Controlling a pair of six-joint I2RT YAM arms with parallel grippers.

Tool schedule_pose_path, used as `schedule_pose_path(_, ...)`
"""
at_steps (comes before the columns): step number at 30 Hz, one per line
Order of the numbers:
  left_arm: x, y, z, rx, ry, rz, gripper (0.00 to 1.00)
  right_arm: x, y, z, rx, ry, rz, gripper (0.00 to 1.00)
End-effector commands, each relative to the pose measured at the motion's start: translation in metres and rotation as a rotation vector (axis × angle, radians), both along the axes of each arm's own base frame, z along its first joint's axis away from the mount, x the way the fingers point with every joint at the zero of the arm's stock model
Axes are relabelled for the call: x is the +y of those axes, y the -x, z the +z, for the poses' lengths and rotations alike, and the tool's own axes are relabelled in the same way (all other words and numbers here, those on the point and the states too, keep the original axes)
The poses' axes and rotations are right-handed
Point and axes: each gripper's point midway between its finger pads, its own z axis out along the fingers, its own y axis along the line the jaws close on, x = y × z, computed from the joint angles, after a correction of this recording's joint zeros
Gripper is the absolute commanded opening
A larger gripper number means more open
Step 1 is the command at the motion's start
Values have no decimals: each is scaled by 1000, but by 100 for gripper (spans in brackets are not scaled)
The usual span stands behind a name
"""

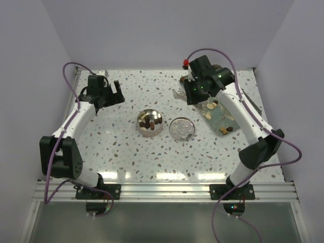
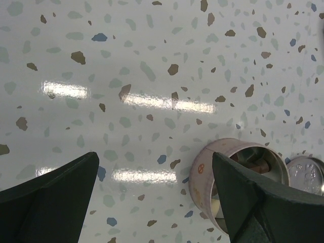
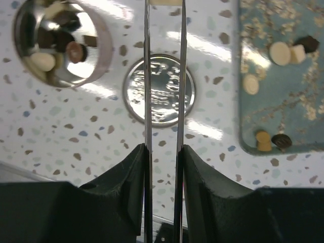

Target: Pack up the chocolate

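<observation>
Two states: left pincer [image 2: 154, 157] wide, right pincer [image 3: 163, 149] clamping metal tweezers [image 3: 147, 76]; lid [image 3: 162, 93] embossing illegible.

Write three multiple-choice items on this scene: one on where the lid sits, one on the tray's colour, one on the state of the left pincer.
1. The lid lies:
A. on the tabletop, between the tin and the tray
B. on top of the tin
C. on the tray

2. The tray is:
A. red
B. blue-green
C. yellow

3. The left pincer is:
A. shut on the lid
B. shut on the tin
C. open and empty

Answers:
1 A: the top view shows the lid flat on the tabletop, with the tin on one side and the tray on the other.
2 B: the right wrist view shows a blue-green surface with a pale blossom print.
3 C: its jaws stand wide apart with only tabletop between them.
</observation>
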Motion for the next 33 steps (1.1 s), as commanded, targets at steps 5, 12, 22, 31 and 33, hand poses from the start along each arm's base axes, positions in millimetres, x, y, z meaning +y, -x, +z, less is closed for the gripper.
schedule_pose_path(5, -3, -7, 7, -36, 13, -7, 100, 91, 35, 42, -24, -126, 219, 34)
schedule_pose_path(12, -3, -6, 4, -26, 13, -5, 100, 127, 77, 20, 72, -95, 362, 34)
schedule_pose_path(22, -4, -8, 3, -27, 12, -10, 100, 141, 80, 15, 84, -98, 382, 39)
schedule_pose_path(31, -3, -7, -1, -16, 10, -9, 100, 141, 80, 12, 84, -83, 384, 42)
schedule_pose_path(33, -3, -7, 0, -18, 9, -10, 100, 140, 79, 13, 78, -75, 379, 42)
